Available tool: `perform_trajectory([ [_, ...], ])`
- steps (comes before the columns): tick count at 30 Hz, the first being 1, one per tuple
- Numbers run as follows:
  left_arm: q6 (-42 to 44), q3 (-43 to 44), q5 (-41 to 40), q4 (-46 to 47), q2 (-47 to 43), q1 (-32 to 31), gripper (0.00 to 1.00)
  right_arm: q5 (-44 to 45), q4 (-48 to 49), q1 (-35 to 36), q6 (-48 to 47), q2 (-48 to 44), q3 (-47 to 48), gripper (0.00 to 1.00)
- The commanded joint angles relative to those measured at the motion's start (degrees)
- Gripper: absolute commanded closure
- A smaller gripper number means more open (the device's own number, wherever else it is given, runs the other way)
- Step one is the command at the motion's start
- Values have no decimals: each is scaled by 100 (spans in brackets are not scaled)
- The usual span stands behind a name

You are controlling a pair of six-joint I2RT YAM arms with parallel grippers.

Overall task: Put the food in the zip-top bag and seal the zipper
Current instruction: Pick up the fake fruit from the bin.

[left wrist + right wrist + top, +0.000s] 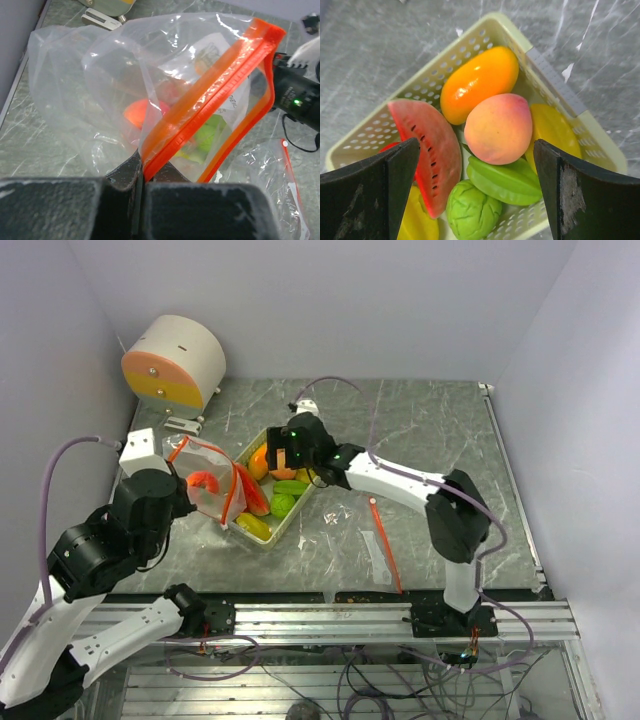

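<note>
Orange-zippered, the clear zip-top bag (100, 75) is pinched at its zipper strip by the clenched left pincer (142, 175), with a red-orange piece (142, 112) already inside. Over the tray (470, 40), the right pincer (475, 150) is spread wide, straddling a peach (497, 127) beside the mango (477, 82) and watermelon slice (427, 145).

You've got gaps either side of the peach (497, 127) inside the right gripper (476, 145), but the mango (479, 82) and watermelon slice (427, 145) crowd it close. The held bag (205, 485) blocks the left side of the tray (555, 75); the table (430, 420) behind is open.
</note>
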Motion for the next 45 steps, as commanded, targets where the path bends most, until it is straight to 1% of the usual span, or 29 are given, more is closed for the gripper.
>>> perform_trajectory([
  [1, 142, -116, 82, 51, -17, 23, 93, -97, -682, 44, 221, 546, 653, 4],
  [4, 162, -202, 149, 114, -43, 23, 93, -30, -941, 76, 288, 944, 901, 4],
  [8, 180, -257, 190, 114, -52, 23, 93, 339, -1389, 127, 440, 1469, 1264, 4],
  [10, 172, -265, 195, 101, -71, 23, 93, 525, -1431, 141, 467, 1608, 1304, 4],
  [13, 163, -282, 190, 83, -102, 23, 93, 566, -1326, 146, 434, 1725, 1291, 5],
  [15, 154, -283, 173, 79, -105, 23, 93, 592, -1275, 150, 427, 1752, 1286, 10],
  [17, 154, -275, 186, 64, -89, 23, 93, 675, -1246, 166, 430, 1730, 1245, 17],
  [19, 147, -275, 188, 65, -66, 25, 93, 762, -1201, 159, 409, 1638, 1144, 27],
  [21, 141, -292, 198, 84, -65, 23, 93, 872, -1109, 157, 389, 1448, 995, 35],
  [24, 136, -340, 222, 158, -62, 23, 93, 958, -814, 173, 245, 1039, 649, 37],
  [26, 128, -397, 245, 216, -49, 23, 93, 825, -461, 172, 45, 556, 354, 37],
  [34, 145, -635, 408, 552, 114, 23, 93, -427, 1012, 162, -509, -1385, -967, 37],
  [37, 162, -735, 511, 733, 202, 23, 93, -1161, 1384, 170, -718, -2003, -1359, 37],
  [40, 163, -851, 693, 973, 320, 24, 93, -2109, 1851, 176, -929, -2553, -1784, 37],
  [45, 163, -1030, 1018, 1391, 552, 23, 93, -3637, 2579, 185, -922, -3111, -2230, 37],
])
